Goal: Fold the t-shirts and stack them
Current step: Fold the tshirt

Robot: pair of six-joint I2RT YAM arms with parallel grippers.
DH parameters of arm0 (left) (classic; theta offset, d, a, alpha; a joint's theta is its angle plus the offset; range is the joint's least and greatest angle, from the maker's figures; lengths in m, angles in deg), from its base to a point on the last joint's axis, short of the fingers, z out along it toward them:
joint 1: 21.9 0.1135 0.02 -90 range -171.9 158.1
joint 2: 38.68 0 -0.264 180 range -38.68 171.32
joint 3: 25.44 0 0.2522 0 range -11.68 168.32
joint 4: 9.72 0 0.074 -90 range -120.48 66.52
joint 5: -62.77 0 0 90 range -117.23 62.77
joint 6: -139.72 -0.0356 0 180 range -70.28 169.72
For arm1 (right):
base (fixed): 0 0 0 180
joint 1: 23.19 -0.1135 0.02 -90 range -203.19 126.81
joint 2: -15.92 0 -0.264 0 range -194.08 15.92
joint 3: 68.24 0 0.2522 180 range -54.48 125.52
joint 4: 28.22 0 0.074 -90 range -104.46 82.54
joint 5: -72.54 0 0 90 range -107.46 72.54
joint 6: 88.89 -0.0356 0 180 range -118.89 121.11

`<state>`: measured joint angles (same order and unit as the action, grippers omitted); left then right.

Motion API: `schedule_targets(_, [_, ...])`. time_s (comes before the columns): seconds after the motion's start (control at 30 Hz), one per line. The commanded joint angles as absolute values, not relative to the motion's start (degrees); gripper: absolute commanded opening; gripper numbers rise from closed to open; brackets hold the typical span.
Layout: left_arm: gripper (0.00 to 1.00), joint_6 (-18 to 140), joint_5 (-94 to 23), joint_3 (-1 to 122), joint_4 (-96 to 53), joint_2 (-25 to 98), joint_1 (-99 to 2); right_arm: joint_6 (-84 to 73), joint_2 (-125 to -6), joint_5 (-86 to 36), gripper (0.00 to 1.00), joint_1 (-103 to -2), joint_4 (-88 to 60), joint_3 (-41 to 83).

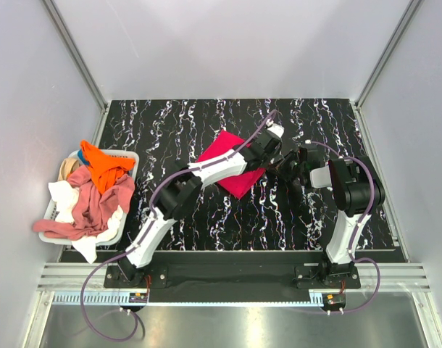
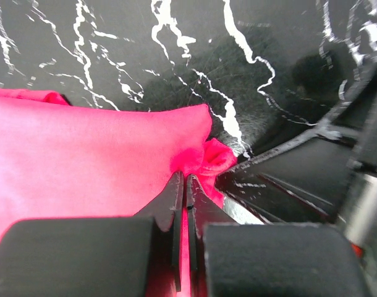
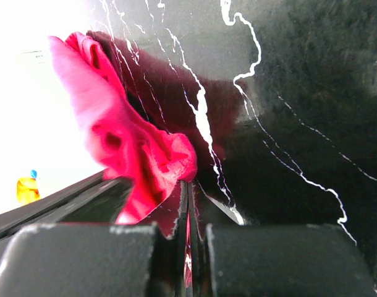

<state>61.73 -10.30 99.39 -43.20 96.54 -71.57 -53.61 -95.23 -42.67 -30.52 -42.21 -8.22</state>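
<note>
A bright pinkish-red t-shirt [image 1: 232, 164] lies partly folded on the black marbled table [image 1: 206, 217]. My left gripper [image 1: 274, 156] is shut on its right edge; in the left wrist view the jaws [image 2: 185, 178] pinch the cloth [image 2: 83, 161]. My right gripper [image 1: 286, 165] is shut on the same end of the shirt; in the right wrist view its jaws [image 3: 188, 185] hold a bunched red fold [image 3: 139, 148]. The two grippers are close together. Other t-shirts, orange [image 1: 103, 165], dusty pink [image 1: 98, 203] and white [image 1: 64, 197], lie heaped in a basket [image 1: 129, 161] at the left.
The white basket stands at the table's left edge, cloth spilling over its front. Grey walls enclose the table at the back and sides. The left arm [image 1: 177, 192] stretches diagonally across the table's middle. A metal rail [image 1: 221, 272] runs along the near edge.
</note>
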Motion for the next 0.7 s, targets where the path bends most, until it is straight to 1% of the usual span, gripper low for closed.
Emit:
schedule_targets(0.0, [0.00,61.2,-10.3,98.3,-39.1,90.5,-72.3,-53.4,-96.5,-42.1,0.00,-30.6,-41.5,-7.9])
schedule_targets(0.33, [0.00,62.9,-12.2,95.2,-37.5,88.8,-73.0,-54.2,-97.4,-42.2,0.00,-30.6,-42.0,-7.2])
schedule_targets(0.67, [0.00,64.2,-14.0,96.6,-37.4,92.0,-73.1,-54.3,-98.0,-41.8,0.00,-30.6,-41.7,-6.1])
